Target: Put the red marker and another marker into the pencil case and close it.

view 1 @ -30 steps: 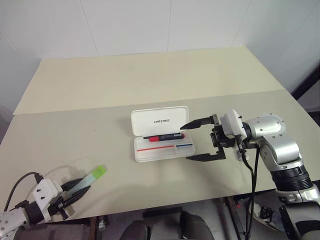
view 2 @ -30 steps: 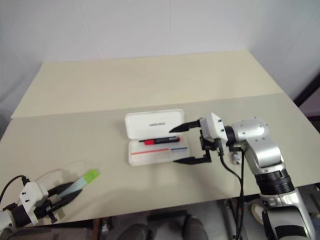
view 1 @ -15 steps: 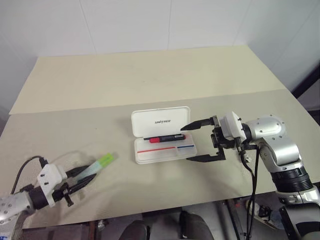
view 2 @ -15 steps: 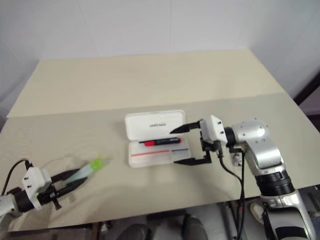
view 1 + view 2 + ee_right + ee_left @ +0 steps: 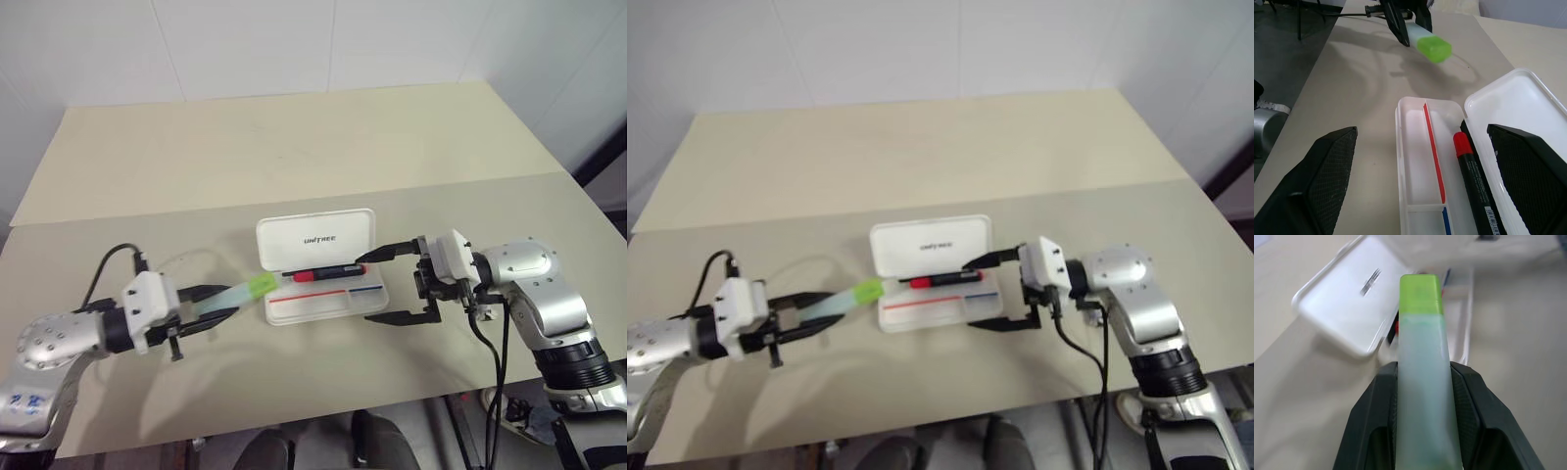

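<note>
We've got our left hand clamped on the green marker beside the open pencil case; right hand spread wide, red marker inside.

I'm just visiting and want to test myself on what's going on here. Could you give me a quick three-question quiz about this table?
1. True or false: the red marker already lies in the open pencil case.
2. What does the left gripper hold?
3. The right gripper is: A) open beside the case, B) shut on the lid, C) holding a marker.

Key: 1 true; 2 the lime-green marker; 3 A.
</note>
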### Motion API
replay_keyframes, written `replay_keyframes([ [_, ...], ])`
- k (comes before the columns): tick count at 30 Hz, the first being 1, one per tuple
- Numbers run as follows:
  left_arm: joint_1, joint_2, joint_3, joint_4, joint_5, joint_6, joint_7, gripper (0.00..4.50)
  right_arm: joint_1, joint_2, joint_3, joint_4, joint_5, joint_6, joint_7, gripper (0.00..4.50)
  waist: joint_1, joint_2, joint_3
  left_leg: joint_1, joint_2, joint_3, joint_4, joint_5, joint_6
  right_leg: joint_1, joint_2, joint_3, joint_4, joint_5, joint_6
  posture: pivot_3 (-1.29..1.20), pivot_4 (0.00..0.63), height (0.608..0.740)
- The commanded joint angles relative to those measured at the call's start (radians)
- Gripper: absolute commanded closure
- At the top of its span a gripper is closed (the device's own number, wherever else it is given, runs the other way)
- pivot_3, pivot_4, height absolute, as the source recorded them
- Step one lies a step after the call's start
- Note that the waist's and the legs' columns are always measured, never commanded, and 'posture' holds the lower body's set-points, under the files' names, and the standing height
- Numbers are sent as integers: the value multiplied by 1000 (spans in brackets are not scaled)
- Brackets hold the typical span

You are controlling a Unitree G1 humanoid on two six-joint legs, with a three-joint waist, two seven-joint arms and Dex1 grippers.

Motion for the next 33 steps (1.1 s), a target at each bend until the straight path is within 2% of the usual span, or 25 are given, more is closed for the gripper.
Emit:
replay_keyframes([
  [1,-60,-28,-80,3,37,3,15,3378,22,-24,-45,-63,26,12,-23,0,0,0,0,0,0,0,0,0,0,0,0,0,0,0,0,0,150,740],
  [7,-195,-89,-238,84,135,-2,23,3378,90,-66,-89,-113,40,51,-55,0,1,-1,-1,0,0,0,2,0,0,0,1,-4,0,0,0,0,150,740],
  [14,-339,-162,-340,210,218,-57,15,3378,167,-102,-124,-143,36,53,-76,0,3,-1,-1,-1,0,0,8,0,0,1,0,-6,1,0,1,0,150,740],
  [21,-407,-219,-382,264,228,-70,-2,3378,210,-118,-145,-187,47,70,-106,0,3,-2,-1,-3,0,0,13,0,0,2,0,-7,1,1,2,0,150,740],
  [33,-353,-164,-367,243,237,-50,-24,3378,227,-124,-148,-207,52,78,-138,0,4,-2,-1,-4,0,-1,13,0,0,2,0,-6,1,1,2,0,150,740],
])
